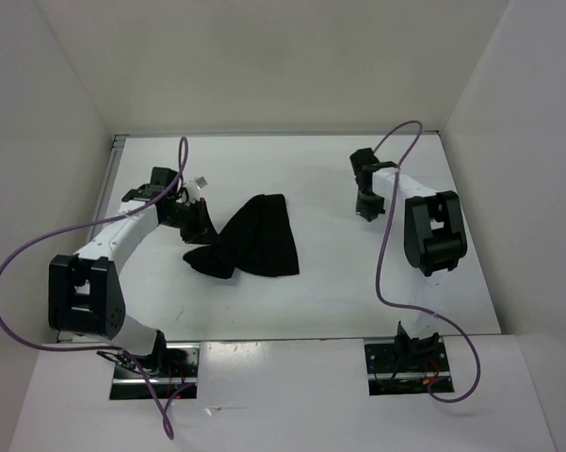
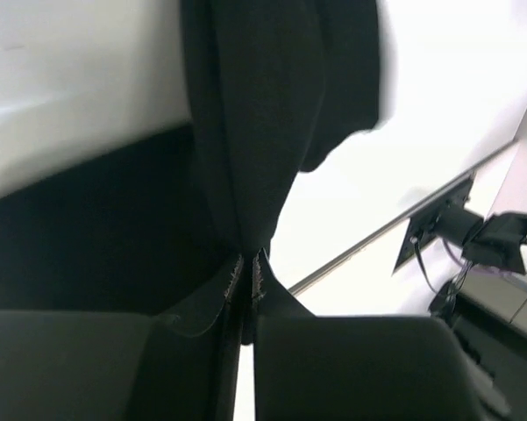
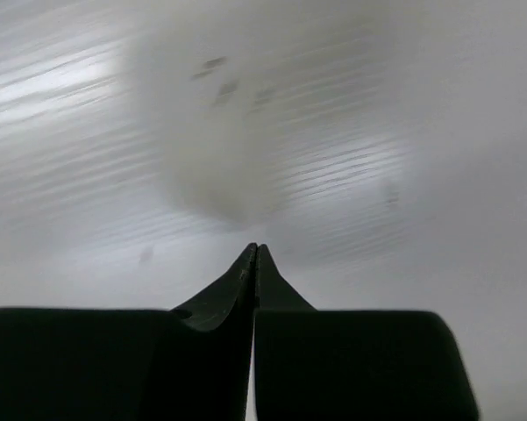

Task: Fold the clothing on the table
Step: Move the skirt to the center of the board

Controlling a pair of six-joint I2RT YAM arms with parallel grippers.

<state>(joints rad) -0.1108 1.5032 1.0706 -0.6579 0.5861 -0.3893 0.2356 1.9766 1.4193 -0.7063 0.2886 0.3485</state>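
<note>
Though unclear overhead, left end effector [image 2: 248, 268] pinches clothing [image 2: 256, 132], wrist view

From above you cannot separate the left gripper [image 1: 196, 218] from the clothing [image 1: 259, 235], toward the left edge of the table [image 1: 339, 301]: black lies on black and the fingertips are lost. In the left wrist view the fabric runs off the top and left edges, soft with blur, and the fingers [image 2: 114, 368] are cut by the bottom edge. The right gripper [image 1: 365, 209] is too small above for you to read its tips; in its own view the table is smeared, with dark specks [image 3: 221, 74] you cannot identify
</note>
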